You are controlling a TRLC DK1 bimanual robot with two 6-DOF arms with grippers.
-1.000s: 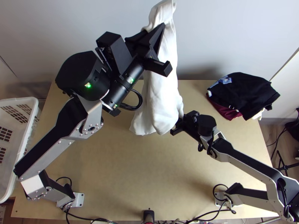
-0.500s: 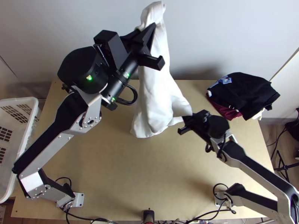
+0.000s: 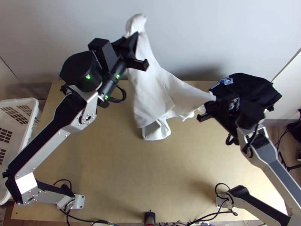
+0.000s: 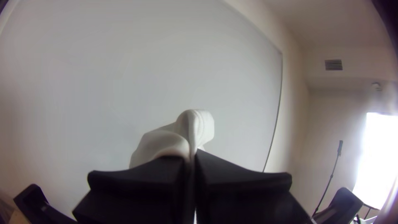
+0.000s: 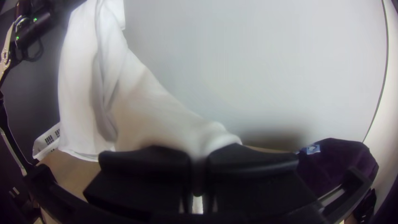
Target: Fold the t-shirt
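Observation:
High over the table's far side, my left gripper (image 3: pixel 135 35) is shut on the upper end of the white t-shirt (image 3: pixel 150 90). Below and to the right, my right gripper (image 3: pixel 210 102) grips a drawn-out corner of the same shirt. The cloth hangs in loose folds between the two, its bunched lower end low over the table. In the left wrist view a tuft of the t-shirt (image 4: pixel 166 141) pokes out past the closed left gripper (image 4: pixel 190 159). In the right wrist view the t-shirt (image 5: pixel 141 108) runs slanting into the closed right gripper (image 5: pixel 199 159).
A pile of dark clothes (image 3: pixel 244 88) lies at the table's far right, close behind the right gripper. A white basket (image 3: pixel 32 124) stands off the left edge. The wooden table (image 3: pixel 139 173) shows bare surface toward the near edge, and a wall rises behind.
Both arms have moved apart: the left gripper has shifted left and slightly lower in the top view, the right gripper to the right and upward, spreading the shirt between them.

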